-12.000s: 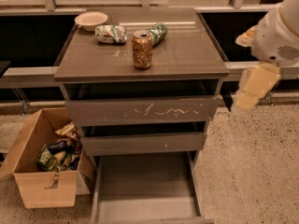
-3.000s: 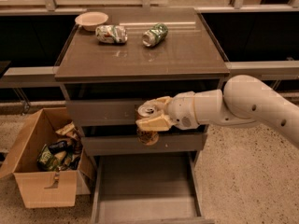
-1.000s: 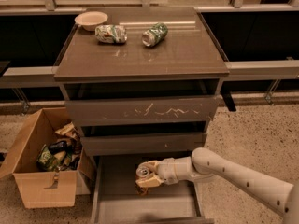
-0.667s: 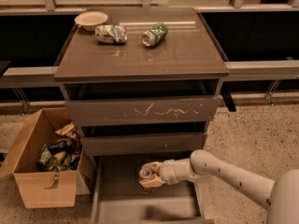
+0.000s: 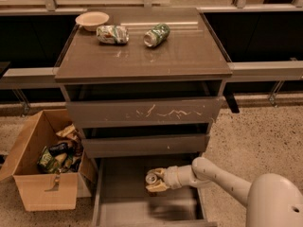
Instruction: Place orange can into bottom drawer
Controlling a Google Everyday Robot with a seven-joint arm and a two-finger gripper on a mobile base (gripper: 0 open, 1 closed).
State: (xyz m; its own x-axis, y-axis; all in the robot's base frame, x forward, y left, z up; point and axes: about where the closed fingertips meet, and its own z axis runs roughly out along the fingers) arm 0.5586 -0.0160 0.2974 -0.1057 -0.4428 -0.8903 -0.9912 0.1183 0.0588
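Observation:
The bottom drawer (image 5: pixel 120 176) is pulled open at the foot of the cabinet and shows its flat grey floor. My gripper (image 5: pixel 155 182) reaches in from the right, low over the middle of that floor. It is shut on the orange can (image 5: pixel 152 177). Only the can's silver top shows, facing up, because the pale fingers (image 5: pixel 158 187) cover the body. I cannot tell whether the can touches the floor.
A green can (image 5: pixel 156 34), a dented green-and-white can (image 5: pixel 112 34) and a pale bowl (image 5: pixel 92 19) lie on the cabinet top. The scratched drawer (image 5: pixel 147 112) and plain drawer (image 5: pixel 147 144) hang above the open one. A cardboard box of litter (image 5: pixel 42 174) stands at left.
The can left the cabinet top in my gripper and came down past the drawer fronts into the bottom drawer. Over the last second it edged slightly right.

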